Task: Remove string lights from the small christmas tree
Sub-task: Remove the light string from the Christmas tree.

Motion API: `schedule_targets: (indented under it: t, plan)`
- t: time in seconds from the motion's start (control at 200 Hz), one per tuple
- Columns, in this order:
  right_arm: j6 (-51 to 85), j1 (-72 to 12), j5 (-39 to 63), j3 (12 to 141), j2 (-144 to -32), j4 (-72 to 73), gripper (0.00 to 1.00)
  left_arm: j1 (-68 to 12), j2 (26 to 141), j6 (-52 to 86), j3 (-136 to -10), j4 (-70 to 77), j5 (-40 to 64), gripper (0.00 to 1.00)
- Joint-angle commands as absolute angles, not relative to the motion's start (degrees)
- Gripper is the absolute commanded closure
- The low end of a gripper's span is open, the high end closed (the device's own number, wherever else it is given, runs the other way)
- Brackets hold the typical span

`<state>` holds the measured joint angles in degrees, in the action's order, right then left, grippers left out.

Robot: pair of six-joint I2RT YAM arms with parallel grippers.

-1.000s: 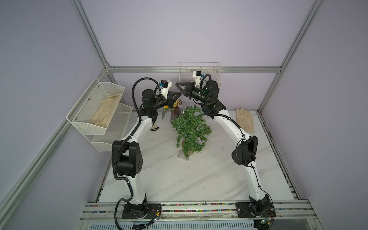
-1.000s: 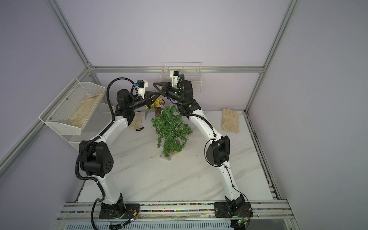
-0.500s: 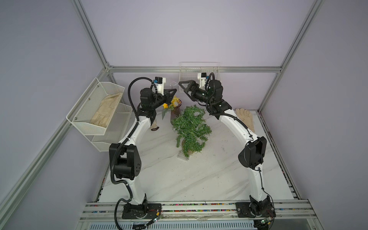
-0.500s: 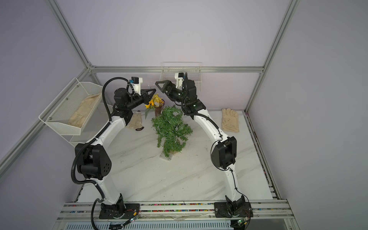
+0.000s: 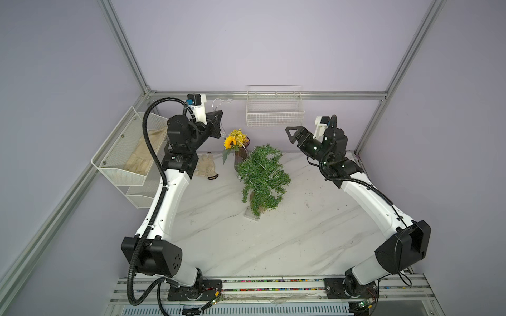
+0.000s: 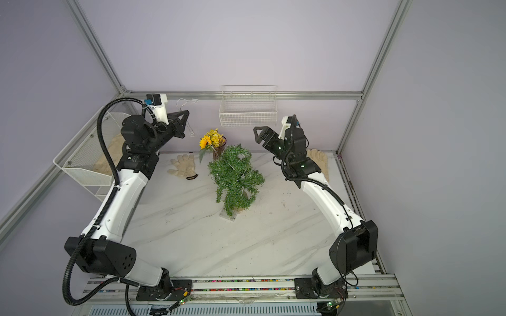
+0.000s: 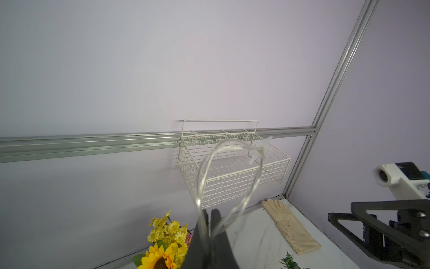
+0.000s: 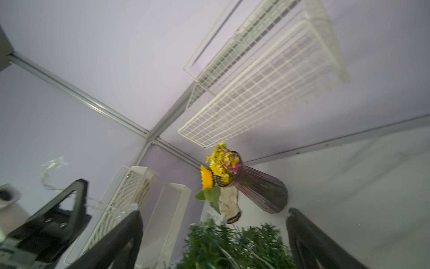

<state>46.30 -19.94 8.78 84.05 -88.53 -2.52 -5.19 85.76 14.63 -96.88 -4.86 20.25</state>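
On the white marbled desk (image 5: 246, 246), the small clear plastic box (image 5: 252, 214) of the string lights (image 7: 258, 151) lies at the foot of the small christmas tree (image 5: 262, 177). The tree stands upright mid-desk, its bushy green branches drooping. The thin silvery wire with small clear bulbs winds through the needles.

Just behind the tree is a ribbed brown vase (image 5: 241, 158) holding a sunflower and yellow flowers. A pale glove (image 5: 205, 168) lies on the desk beside it.

A white mark on the left arm's joint (image 5: 178, 158) is too small to read.

The right gripper (image 5: 294, 134) hovers beyond the treetop, jaws wide apart and holding nothing. The left gripper (image 7: 210, 215), raised near the back wall, is clamped on a loop of the wire that bears a translucent star.

A white wire basket (image 5: 274, 115) hangs on the back wall.
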Motion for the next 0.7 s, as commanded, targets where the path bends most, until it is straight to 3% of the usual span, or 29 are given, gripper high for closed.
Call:
schedule_targets:
  t: [0.0,0.215,0.455,0.695]
  plan:
    - [46.7,-19.4,7.9,77.6,-87.6,-1.0,0.03,-4.9,81.2,13.2,-99.7,-10.0,17.2,0.99]
    - [47.0,-19.4,11.0,72.7,-87.5,1.1,0.03,-4.8,73.3,12.5,-89.7,-12.2,9.4,0.97]
    - [46.6,-19.4,16.1,68.8,-88.3,2.5,0.04,-4.8,78.7,15.9,-87.8,-8.7,15.4,0.98]
    - [45.9,-19.4,16.3,61.4,-87.0,2.7,0.08,-4.8,76.4,17.1,-86.3,-8.8,12.0,0.99]
